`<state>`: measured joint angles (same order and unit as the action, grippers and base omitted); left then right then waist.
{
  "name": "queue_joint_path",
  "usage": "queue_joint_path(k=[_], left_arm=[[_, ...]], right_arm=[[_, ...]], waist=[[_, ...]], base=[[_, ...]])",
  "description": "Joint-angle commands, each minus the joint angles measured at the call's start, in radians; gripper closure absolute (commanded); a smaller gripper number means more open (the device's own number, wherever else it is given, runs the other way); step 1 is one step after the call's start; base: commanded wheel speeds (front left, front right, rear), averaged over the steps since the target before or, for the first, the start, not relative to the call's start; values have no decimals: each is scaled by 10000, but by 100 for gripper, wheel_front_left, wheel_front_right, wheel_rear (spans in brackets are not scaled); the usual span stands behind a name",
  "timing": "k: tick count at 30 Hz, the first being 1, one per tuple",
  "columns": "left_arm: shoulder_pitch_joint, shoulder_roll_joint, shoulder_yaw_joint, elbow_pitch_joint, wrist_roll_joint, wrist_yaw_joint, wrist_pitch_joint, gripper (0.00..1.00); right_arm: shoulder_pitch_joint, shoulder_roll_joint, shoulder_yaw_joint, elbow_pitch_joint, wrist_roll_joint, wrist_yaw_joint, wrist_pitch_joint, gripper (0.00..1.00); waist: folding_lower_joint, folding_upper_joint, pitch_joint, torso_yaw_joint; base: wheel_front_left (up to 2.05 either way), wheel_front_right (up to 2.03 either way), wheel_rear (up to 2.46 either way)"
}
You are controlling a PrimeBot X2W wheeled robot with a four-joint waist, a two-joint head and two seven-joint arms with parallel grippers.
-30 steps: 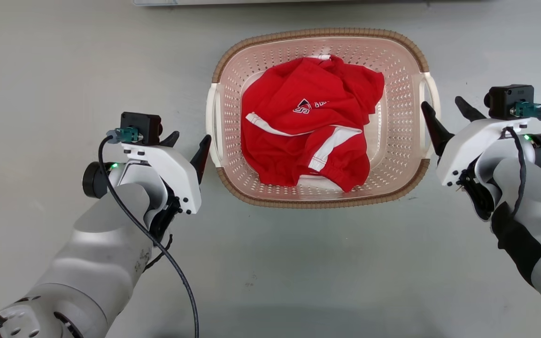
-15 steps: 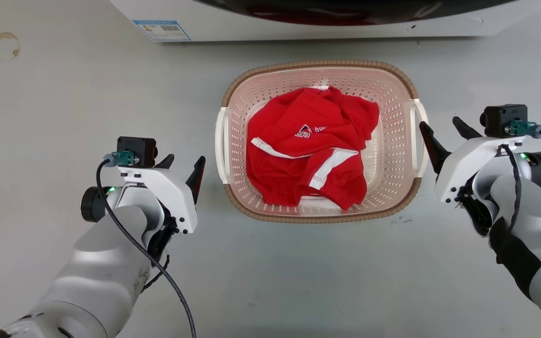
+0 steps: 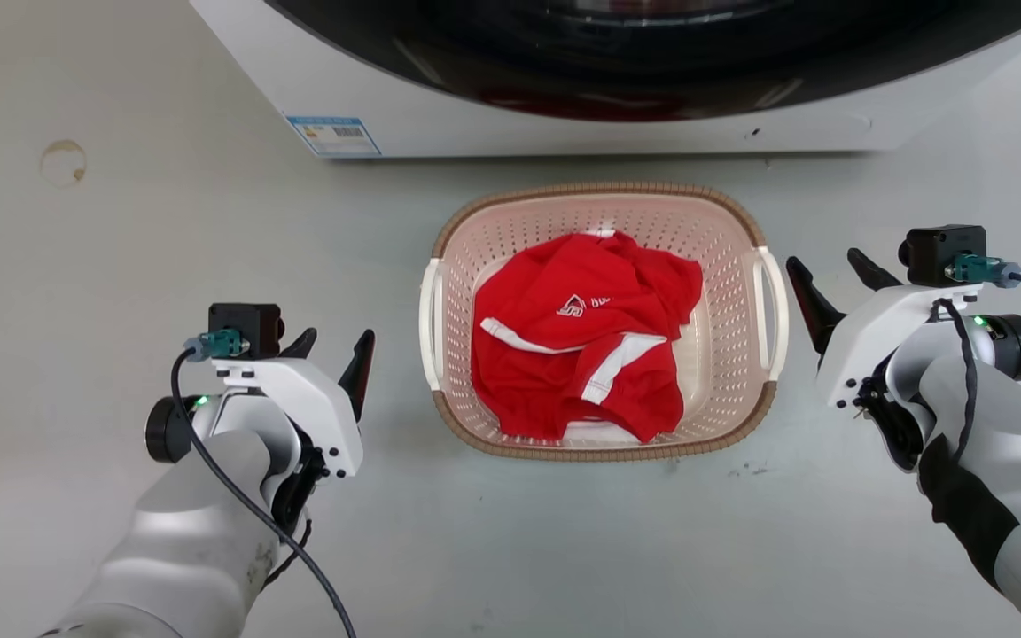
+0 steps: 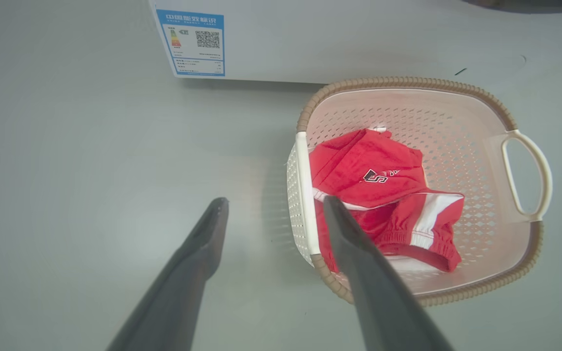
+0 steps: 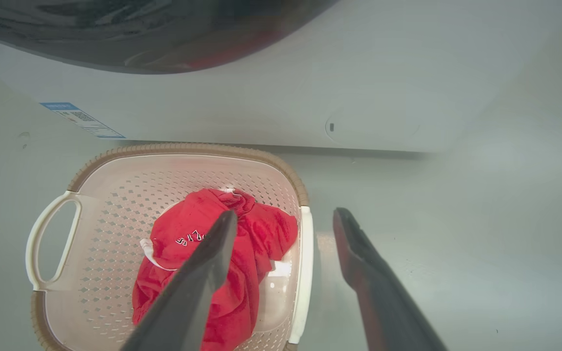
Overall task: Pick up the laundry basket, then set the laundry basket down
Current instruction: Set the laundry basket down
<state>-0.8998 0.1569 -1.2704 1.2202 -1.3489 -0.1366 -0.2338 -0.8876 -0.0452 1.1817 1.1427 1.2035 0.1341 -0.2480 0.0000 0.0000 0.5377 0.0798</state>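
Head view: left pincer point(image 3: 336, 338) and right pincer point(image 3: 821, 259) are gaping wide, flanking the cream perforated plastic laundry basket point(image 3: 599, 188) sitting on the floor point(image 3: 564, 549), long axis running between them; right hovering nearer.

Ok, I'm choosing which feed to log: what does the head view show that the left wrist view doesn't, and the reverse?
Head view adds the open right tool and more of the white washing machine's dark glass door. Left wrist view adds the outer side wall of the cream perforated plastic laundry basket and a legible QR code on the blue label. Both share that basket, the red garment in it and the open left tool.
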Motion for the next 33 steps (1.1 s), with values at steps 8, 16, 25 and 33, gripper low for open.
queue_joint_path(k=[8, 16, 25, 33], left_arm=[[857, 286, 422, 12, -179, 59, -261, 0], [1609, 643, 1282, -571, 379, 59, -276, 0], [2969, 981, 3047, -1707, 1921, 96, -278, 0], [4539, 1344, 3943, -2949, 3152, 183, -278, 0]], right_arm=[[1136, -50, -392, -473, -386, -34, -137, 0], [1811, -203, -1170, -1306, -1210, -34, -137, 0], [2980, -681, -2623, -2940, -2413, -34, -137, 0], [4373, -1098, -3674, -4045, -3218, -34, -137, 0]], waist=[[0, 0, -1451, -5], [0, 0, -2735, -40], [0, 0, -4154, 64], [0, 0, -5499, 209]], base=[[0, 0, 0], [0, 0, 0], [0, 0, 0], [0, 0, 0]])
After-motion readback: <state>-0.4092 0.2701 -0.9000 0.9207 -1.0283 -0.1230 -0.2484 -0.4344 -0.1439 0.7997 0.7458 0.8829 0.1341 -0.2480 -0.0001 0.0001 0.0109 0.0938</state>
